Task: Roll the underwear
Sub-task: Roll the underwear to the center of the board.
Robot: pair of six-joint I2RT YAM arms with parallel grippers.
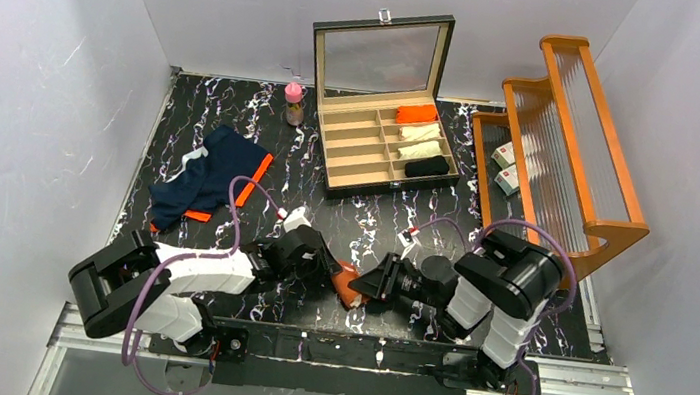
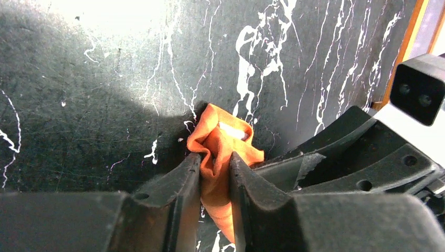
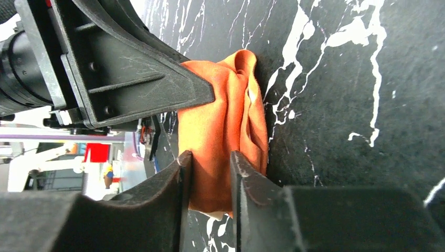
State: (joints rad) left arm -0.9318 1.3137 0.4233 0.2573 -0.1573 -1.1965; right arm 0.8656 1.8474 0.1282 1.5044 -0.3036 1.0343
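a: where is the rust-orange underwear (image 1: 347, 284)?
b: bunched into a small wad on the dark marbled worktop (image 1: 235, 113), at the near edge, right between the two arms.
a: and the left gripper (image 2: 215, 160)?
b: its fingers are drawn close, with a fold of the orange cloth squeezed between them. the cloth spills out above and below the tips.
a: the right gripper (image 3: 210, 157)?
b: it faces the left one from the opposite side, jaws narrow, orange cloth filling the gap. i cannot tell whether it presses the cloth or only straddles it.
a: the other pair?
b: the navy underwear (image 1: 208, 175), with orange trim, lies spread out at the far left of the worktop, well apart from both grippers. further back, an open compartment box (image 1: 352, 147) holds rolled pieces in its right-hand cells.
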